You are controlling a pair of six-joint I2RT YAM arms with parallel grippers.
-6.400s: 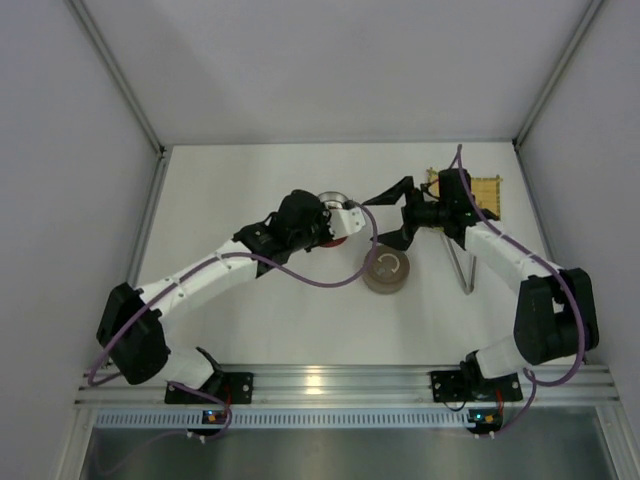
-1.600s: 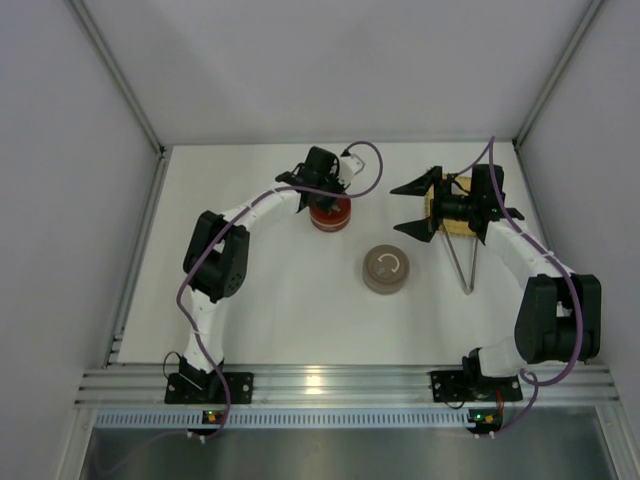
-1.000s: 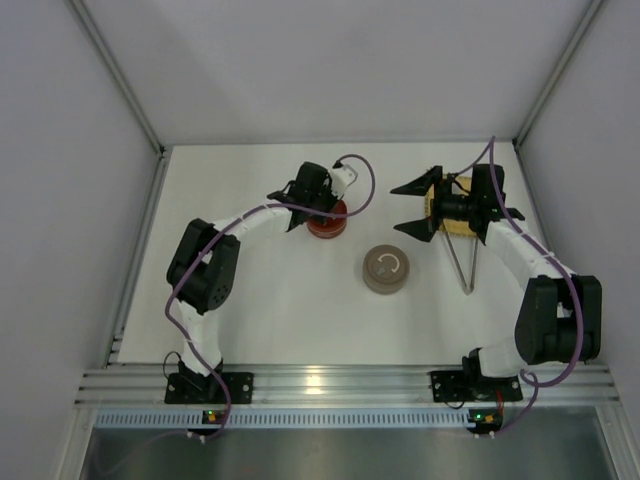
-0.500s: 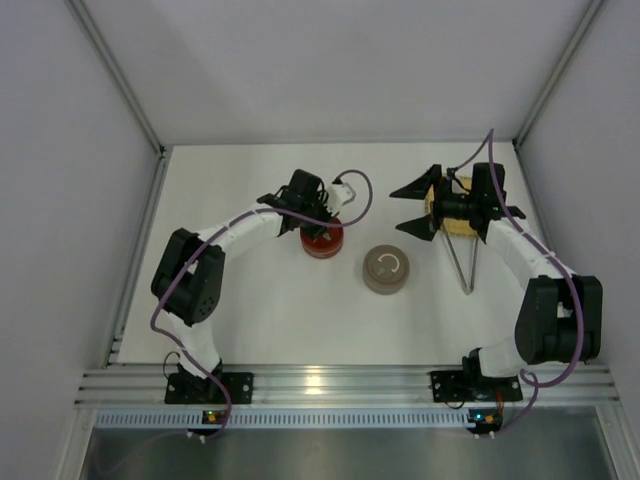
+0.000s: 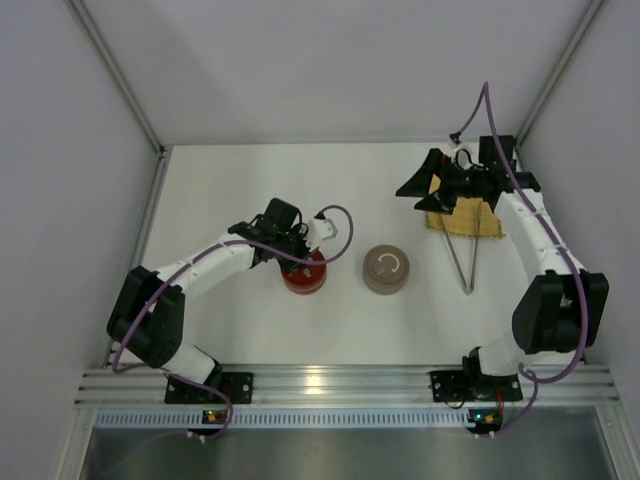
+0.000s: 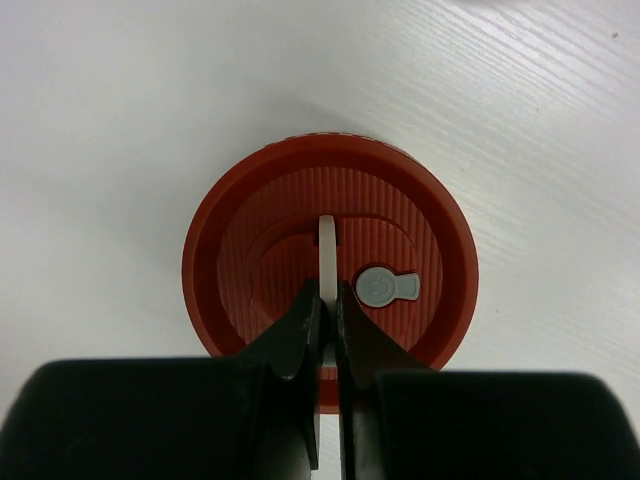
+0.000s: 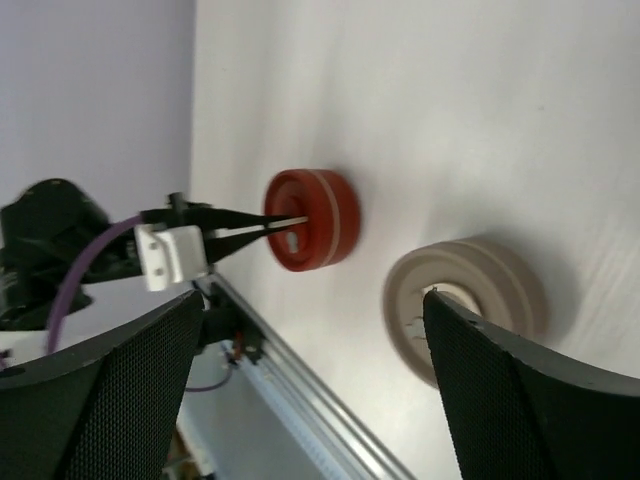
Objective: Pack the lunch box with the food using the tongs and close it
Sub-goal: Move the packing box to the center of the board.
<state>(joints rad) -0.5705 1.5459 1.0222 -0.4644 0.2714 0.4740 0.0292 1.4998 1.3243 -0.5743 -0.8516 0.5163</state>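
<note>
- Left wrist view: the left gripper (image 6: 328,300) is clamped on the white tab (image 6: 327,240) of the red tin (image 6: 240,260); any lift should go straight up, tab kept centred
- The right gripper (image 5: 418,195) hangs wide open over the yellow mat (image 5: 485,222); the tongs (image 5: 466,262) lie partly on the mat, right of the beige tin (image 5: 386,270)

A yellow woven mat (image 5: 494,224) lies flat on the white table (image 5: 230,180), near its far right corner. Grey walls (image 5: 330,70) enclose the table on three sides; a metal rail (image 5: 330,380) runs along its near edge.
</note>
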